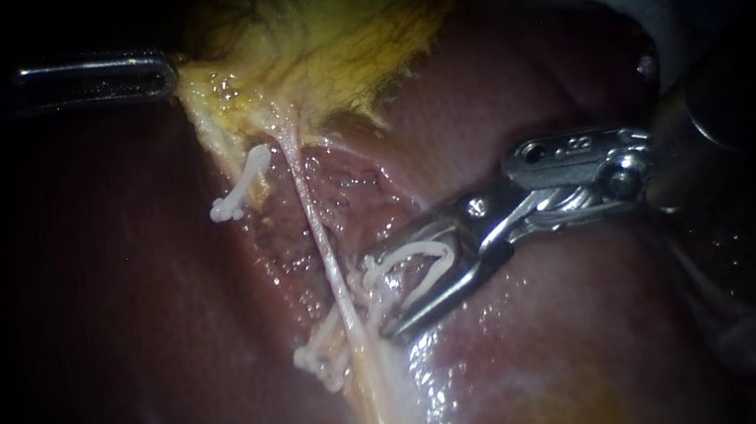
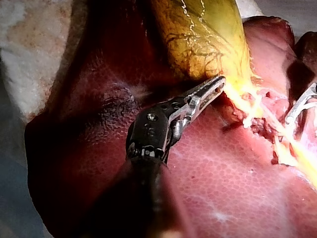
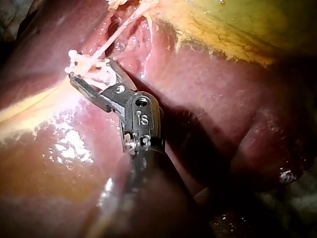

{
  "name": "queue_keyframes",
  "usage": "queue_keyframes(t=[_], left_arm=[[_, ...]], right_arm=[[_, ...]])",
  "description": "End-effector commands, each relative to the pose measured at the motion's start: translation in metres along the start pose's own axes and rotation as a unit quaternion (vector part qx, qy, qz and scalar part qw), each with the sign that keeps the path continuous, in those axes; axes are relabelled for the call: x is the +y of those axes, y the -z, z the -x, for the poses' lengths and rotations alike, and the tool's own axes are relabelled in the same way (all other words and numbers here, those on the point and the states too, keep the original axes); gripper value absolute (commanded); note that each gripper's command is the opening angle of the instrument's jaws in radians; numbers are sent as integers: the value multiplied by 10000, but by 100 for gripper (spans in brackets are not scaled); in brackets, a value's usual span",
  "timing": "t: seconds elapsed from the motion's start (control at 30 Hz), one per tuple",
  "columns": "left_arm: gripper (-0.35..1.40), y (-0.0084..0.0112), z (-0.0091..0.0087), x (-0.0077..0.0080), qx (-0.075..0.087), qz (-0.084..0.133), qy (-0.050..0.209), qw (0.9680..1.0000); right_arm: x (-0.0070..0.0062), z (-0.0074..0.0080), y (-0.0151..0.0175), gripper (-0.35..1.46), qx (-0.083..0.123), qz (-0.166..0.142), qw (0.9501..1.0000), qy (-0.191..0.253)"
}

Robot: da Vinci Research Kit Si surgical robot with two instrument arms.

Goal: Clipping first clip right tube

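A thin pale tube (image 1: pixel 328 250) runs down from the yellow gallbladder (image 1: pixel 329 27) over the red liver (image 1: pixel 563 355). My right instrument (image 1: pixel 378 298) comes in from the right. Its jaws stand apart around a white clip (image 1: pixel 416 262), their tips just right of the tube. In the right wrist view that instrument (image 3: pixel 91 69) sits against the white clips beside the tube (image 3: pixel 116 32). My left instrument (image 1: pixel 164 72) is at the upper left, jaws together on the gallbladder's yellow edge, as the left wrist view shows (image 2: pixel 218 83).
One white clip (image 1: pixel 238 189) lies left of the tube near the gallbladder. More white clips (image 1: pixel 320 358) cluster lower down on the tube's left. Wet liver surrounds the site. The right instrument's tip (image 2: pixel 299 106) shows ahead of the left one.
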Motion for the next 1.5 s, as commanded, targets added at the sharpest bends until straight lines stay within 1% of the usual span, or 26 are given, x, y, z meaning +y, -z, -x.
queue_keyframes(t=[0.03,0.23,0.47,0.53,0.6,0.7,0.77,0.9,0.97,1.13,1.33,1.5], left_arm=[[-35,0,0,0,0,0,0,10000],[-35,0,0,0,0,1,0,10000],[-35,-1,0,0,-1,3,0,10000],[-35,-1,0,0,-1,3,0,10000],[-35,-1,0,0,-1,4,0,10000],[-35,-1,0,0,-1,4,0,10000],[-35,-1,0,0,-1,5,0,10000],[-35,-2,0,-1,-3,9,0,10000],[-35,-2,0,-1,-3,9,0,10000],[-35,-3,-1,-1,-3,10,-1,10000],[-35,-3,-1,-1,-1,-3,-1,10000],[-35,-3,-1,-1,-1,-3,-1,10000]], right_arm=[[3,2,-2,49,10,2,10000,8],[16,15,-13,49,54,13,10000,81],[29,28,-26,50,157,-3,9999,36],[31,31,-29,50,229,-38,9997,-16],[32,32,-32,50,346,-82,9993,-104],[32,31,-35,50,511,-225,9982,-225],[32,30,-38,50,649,-336,9970,-258],[30,28,-43,51,834,-536,9945,-342],[27,27,-46,51,888,-619,9936,-333],[17,26,-53,51,876,-816,9924,-297],[4,25,-60,51,952,-1065,9894,-269],[-8,25,-64,49,930,-1220,9879,-244]])
